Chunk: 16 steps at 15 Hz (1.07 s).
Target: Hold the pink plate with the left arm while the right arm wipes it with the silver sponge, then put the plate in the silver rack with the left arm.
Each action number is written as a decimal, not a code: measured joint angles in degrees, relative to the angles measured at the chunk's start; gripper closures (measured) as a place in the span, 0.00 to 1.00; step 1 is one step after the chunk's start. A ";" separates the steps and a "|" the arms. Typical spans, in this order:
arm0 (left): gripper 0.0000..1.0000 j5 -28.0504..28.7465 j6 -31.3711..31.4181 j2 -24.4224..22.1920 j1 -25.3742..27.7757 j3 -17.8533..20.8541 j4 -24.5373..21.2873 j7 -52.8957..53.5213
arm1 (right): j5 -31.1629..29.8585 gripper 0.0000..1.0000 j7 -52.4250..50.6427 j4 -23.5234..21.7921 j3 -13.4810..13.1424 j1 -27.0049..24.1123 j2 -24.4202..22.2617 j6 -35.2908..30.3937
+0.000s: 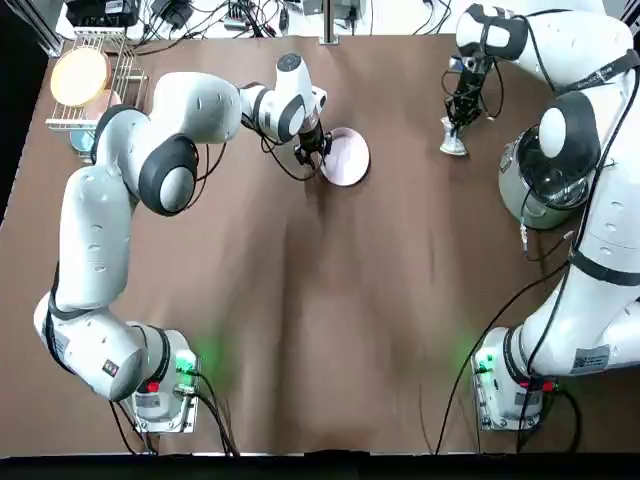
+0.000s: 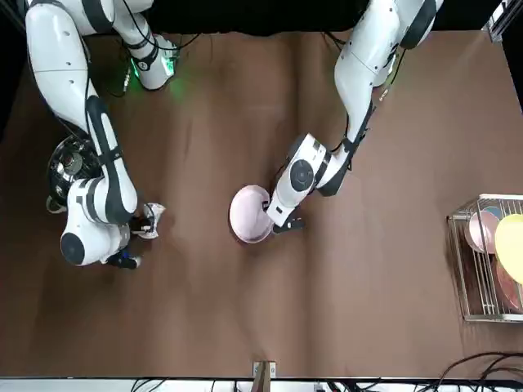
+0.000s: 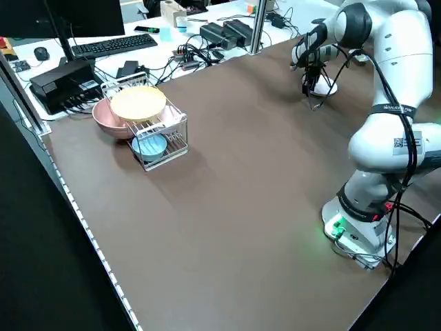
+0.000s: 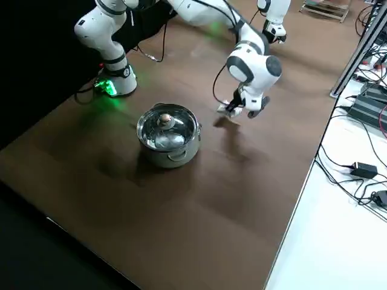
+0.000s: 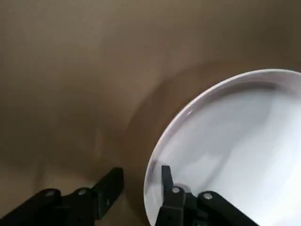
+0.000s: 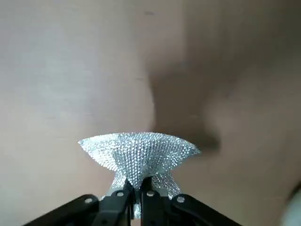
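Your left gripper [image 5: 141, 182] straddled the pink plate's rim.
Its fingers stood apart at the plate [image 1: 348, 158], toward the desk's [image 1: 340, 340] far side; your right gripper [image 6: 139, 182], farther right, had its fingers clamped on the silver sponge [image 6: 143, 153]. The silver rack [image 1: 68, 123] stood far left.

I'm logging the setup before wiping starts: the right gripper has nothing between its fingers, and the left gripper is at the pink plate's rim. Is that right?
Not quite: the right gripper is pinching the silver sponge, as the right wrist view shows. The left gripper is at the pink plate's rim.
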 joint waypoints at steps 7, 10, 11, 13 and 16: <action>0.73 0.00 0.01 -0.05 -0.02 -0.01 0.24 -0.01 | 14.22 0.93 7.49 2.74 0.45 6.36 0.00 -0.15; 0.84 0.00 0.09 -0.15 -0.10 -0.02 0.41 -0.01 | 17.01 0.93 12.63 2.99 0.62 11.31 0.00 -0.06; 0.93 0.00 0.14 -0.16 -0.13 -0.06 0.56 0.00 | 18.20 0.93 13.76 3.04 0.65 13.09 0.00 0.25; 0.95 0.00 0.15 -0.17 -0.45 -0.08 0.85 0.00 | 21.17 0.93 14.79 3.07 0.66 16.27 0.01 3.48; 0.97 0.00 0.42 -0.16 -0.93 -0.07 1.01 -0.17 | 22.66 0.93 14.94 3.01 0.64 19.11 0.35 9.84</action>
